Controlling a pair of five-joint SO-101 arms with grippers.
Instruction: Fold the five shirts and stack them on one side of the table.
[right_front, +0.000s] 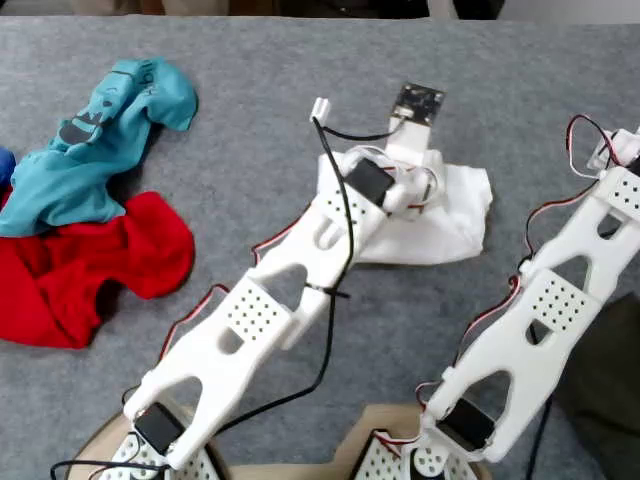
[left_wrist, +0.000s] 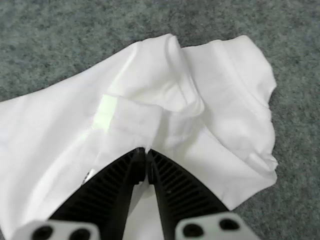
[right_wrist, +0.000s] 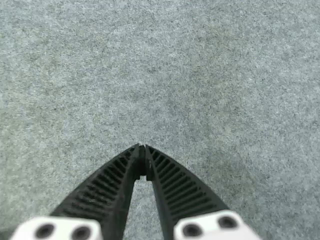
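A white shirt (right_front: 455, 215) lies partly folded right of the table's middle. The left arm stretches across to it, and my left gripper (left_wrist: 146, 152) is shut on a raised flap of the white shirt (left_wrist: 215, 100) near the collar. A crumpled teal shirt (right_front: 100, 140) lies at the far left, partly over a crumpled red shirt (right_front: 90, 265). A sliver of blue cloth (right_front: 4, 165) shows at the left edge. My right gripper (right_wrist: 142, 150) is shut with nothing in it, over bare grey table at the right side.
The grey table surface (right_front: 300, 60) is bare along the back and between the two arms. A dark cloth (right_front: 610, 380) lies at the right front edge beside the right arm. Both arm bases stand at the front edge.
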